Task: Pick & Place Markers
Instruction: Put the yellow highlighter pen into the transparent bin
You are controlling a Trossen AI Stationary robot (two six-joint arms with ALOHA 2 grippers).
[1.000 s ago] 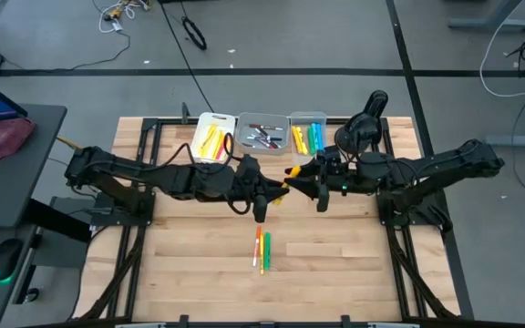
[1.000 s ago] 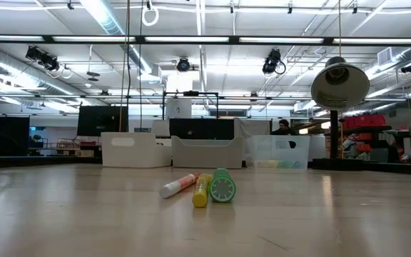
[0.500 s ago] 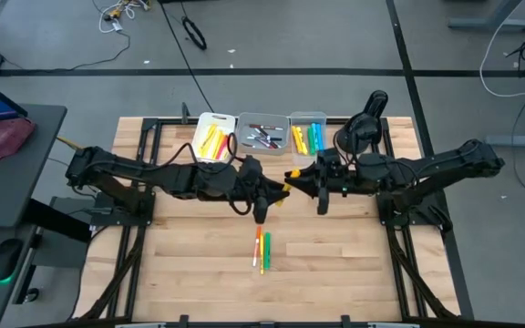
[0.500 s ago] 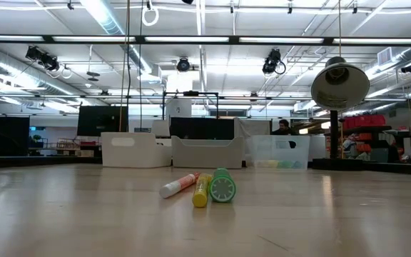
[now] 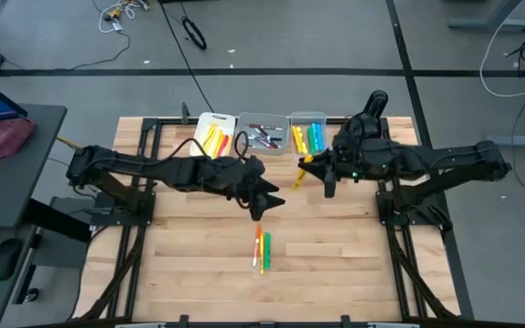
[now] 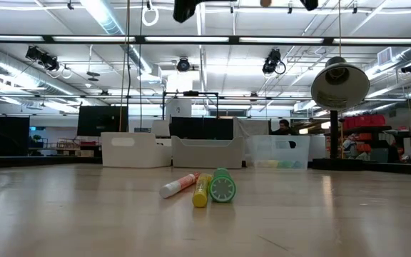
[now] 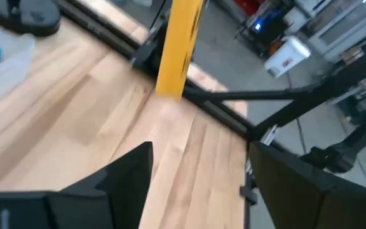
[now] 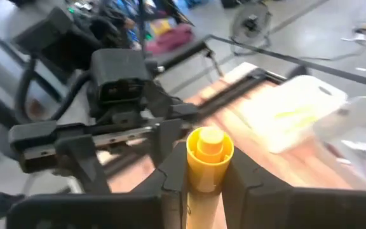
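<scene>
Right gripper clamps yellow marker above surface, near bins. Left gripper wide, empty. Three markers lie mid-surface.

The left gripper has its two dark fingers spread apart over the wooden surface. A yellow marker hangs at twelve o'clock, clear of them.
</scene>
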